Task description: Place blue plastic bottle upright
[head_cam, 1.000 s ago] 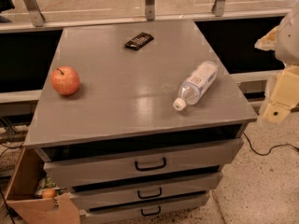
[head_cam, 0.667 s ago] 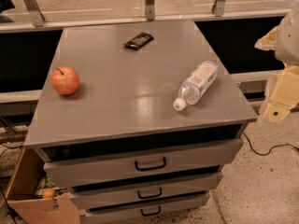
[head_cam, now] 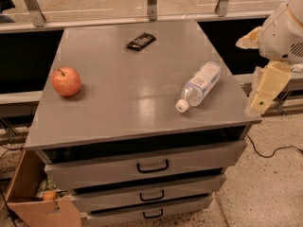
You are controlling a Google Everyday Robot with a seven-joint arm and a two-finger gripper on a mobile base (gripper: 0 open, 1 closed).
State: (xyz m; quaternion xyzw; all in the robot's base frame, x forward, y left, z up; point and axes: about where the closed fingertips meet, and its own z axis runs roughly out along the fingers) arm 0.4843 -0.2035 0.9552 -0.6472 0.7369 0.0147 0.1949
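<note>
The blue plastic bottle (head_cam: 200, 85) is a small clear bottle with a white cap and a pale blue-white label. It lies on its side on the right part of the grey cabinet top (head_cam: 128, 74), cap pointing toward the front edge. My gripper (head_cam: 259, 100), cream-coloured, hangs at the far right by the cabinet's front right corner. It is to the right of the bottle, apart from it, and holds nothing that I can see.
A red apple (head_cam: 66, 81) stands on the left of the top. A dark flat packet (head_cam: 140, 41) lies near the back. Three drawers (head_cam: 151, 166) sit below. A cardboard box (head_cam: 33, 200) stands on the floor at lower left. A railing runs behind.
My gripper has moved a little to the left and up, closer to the cabinet's right corner. The bottle, apple and packet have not moved.
</note>
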